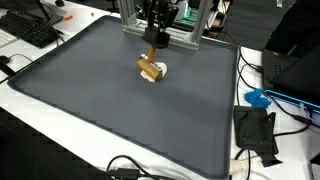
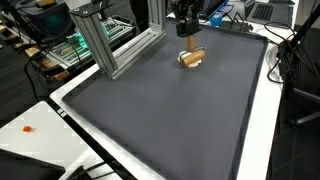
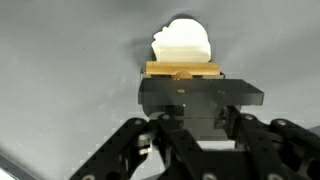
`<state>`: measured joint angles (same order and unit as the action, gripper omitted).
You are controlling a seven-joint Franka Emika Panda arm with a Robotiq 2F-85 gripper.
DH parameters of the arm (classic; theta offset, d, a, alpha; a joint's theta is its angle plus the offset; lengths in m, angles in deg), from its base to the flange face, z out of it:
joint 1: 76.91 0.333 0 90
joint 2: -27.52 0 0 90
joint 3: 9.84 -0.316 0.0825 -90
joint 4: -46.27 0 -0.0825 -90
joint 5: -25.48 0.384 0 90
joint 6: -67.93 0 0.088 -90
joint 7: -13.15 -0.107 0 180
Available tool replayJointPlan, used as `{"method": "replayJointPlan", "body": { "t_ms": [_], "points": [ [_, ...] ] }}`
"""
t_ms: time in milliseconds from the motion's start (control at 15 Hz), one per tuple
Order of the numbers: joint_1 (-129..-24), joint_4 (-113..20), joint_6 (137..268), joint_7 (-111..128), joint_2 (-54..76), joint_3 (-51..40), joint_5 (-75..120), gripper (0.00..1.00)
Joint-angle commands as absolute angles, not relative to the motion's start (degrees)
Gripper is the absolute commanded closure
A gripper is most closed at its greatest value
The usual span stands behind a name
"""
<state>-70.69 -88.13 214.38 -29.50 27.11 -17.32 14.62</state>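
You have the claw point(image 1: 152, 48) pinching the wooden roller point(image 3: 182, 70) low over the far middle of the grey mat point(image 1: 120, 120), a white rounded piece point(image 3: 183, 42) touching it, so I'd call this the rolling, and next wants a slow, straight push

The wide dark grey mat point(image 1: 100, 110) looks matt, like rubber. The small tan roller point(image 3: 182, 70) is smooth wood, the rounded white lump point(image 3: 182, 42) matt. The silver profile frame point(image 2: 100, 40) is dull metal.
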Motion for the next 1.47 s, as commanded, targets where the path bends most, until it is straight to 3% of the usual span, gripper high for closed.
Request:
{"method": "replayJointPlan", "body": {
  "t_ms": [0,1400],
  "points": [
    [-70.2,-89.3,210.0,-21.6,25.5,-17.2,19.4,0.78],
    [-69.7,-89.3,198.5,-5.4,30.0,-17.7,20.3,0.78]
  ]
}}
